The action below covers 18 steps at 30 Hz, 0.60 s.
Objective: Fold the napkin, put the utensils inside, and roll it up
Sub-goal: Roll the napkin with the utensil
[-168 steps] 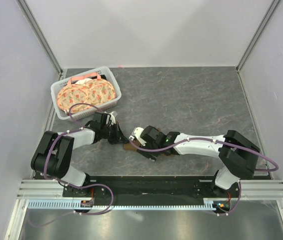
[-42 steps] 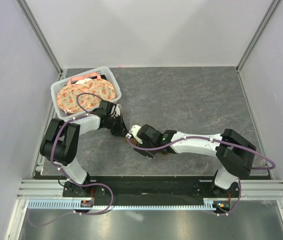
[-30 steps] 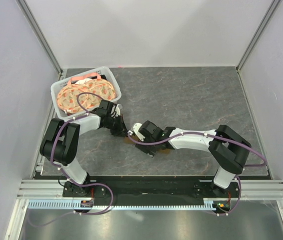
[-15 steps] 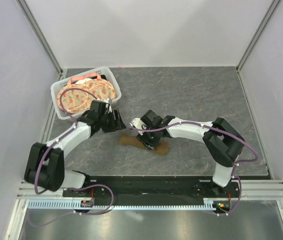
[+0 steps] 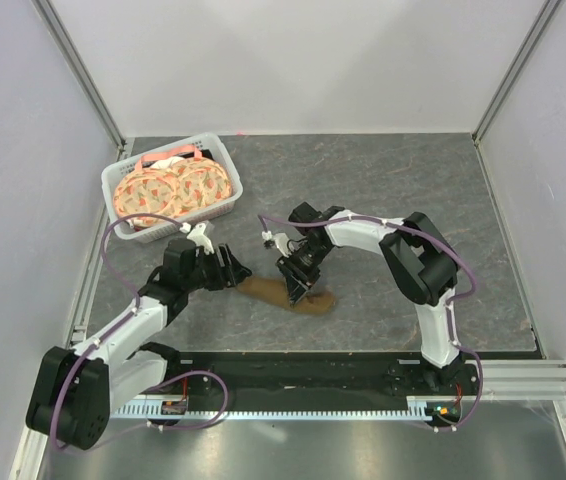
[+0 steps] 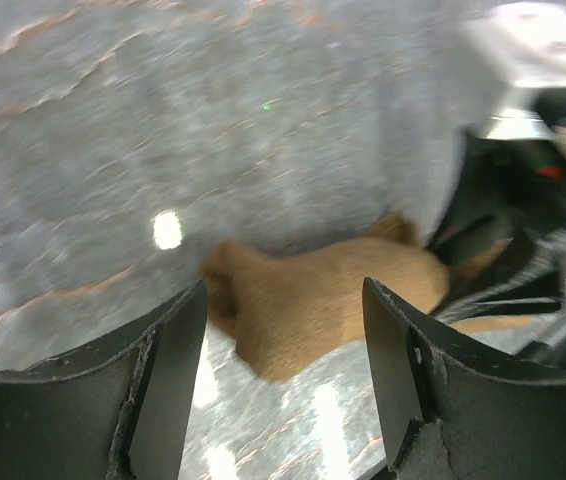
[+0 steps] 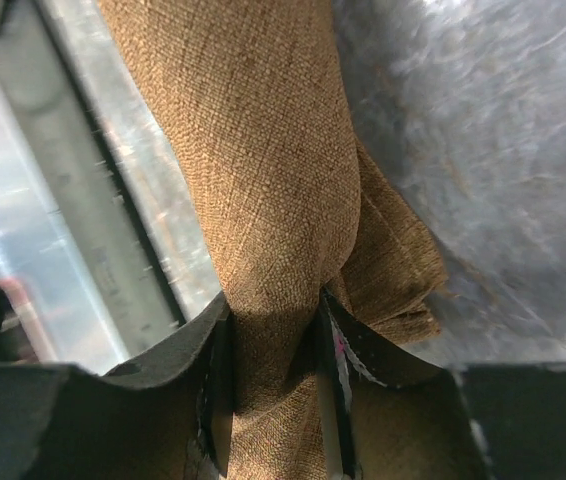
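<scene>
Grey stone-look table (image 5: 413,200), white walls round it. Top view: basket (image 5: 225,163) with orange-patterned cloth bag at far left corner. Brown napkin (image 5: 316,301), rolled up, lies mid-table toward near edge. Right gripper (image 5: 296,288) sits on roll's middle, left gripper (image 5: 237,272) just beside its left end.

Left wrist: fingers (image 6: 168,370) spread wide, holding nothing, napkin (image 6: 313,305) ahead of gap, not touching.

Right wrist: fingers (image 7: 215,385) pinched tight on bunched napkin (image 7: 263,150).
</scene>
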### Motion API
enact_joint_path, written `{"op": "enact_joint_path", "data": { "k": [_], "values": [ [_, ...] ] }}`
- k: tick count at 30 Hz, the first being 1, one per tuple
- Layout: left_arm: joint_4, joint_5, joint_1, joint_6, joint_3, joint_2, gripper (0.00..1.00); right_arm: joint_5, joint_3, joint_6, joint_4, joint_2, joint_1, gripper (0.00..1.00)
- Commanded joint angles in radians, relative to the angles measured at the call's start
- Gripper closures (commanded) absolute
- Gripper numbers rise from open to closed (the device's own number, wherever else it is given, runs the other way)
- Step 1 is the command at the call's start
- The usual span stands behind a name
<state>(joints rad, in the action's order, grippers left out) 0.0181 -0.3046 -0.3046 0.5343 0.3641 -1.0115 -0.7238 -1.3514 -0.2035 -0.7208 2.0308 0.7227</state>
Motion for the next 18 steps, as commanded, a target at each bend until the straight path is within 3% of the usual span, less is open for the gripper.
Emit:
{"op": "enact_joint_path", "data": {
  "k": [1,15,17,18],
  "values": [
    [0.154,-0.09,-0.002,0.0,-0.024,-0.012,0.31,-0.184,-0.052,-0.06,-0.133,0.084,-0.038,0.6],
    [0.322,-0.205,-0.005,-0.042,-0.036,-0.196,0.51,-0.357,-0.141,-0.086,-0.178,0.252,-0.114,0.6],
    [0.319,-0.211,-0.004,-0.048,-0.022,-0.236,0.61,-0.373,-0.149,-0.086,-0.178,0.261,-0.124,0.6],
    [0.3,-0.211,-0.005,-0.05,-0.013,-0.254,0.73,-0.37,-0.152,-0.082,-0.178,0.259,-0.129,0.6]
  ]
}}
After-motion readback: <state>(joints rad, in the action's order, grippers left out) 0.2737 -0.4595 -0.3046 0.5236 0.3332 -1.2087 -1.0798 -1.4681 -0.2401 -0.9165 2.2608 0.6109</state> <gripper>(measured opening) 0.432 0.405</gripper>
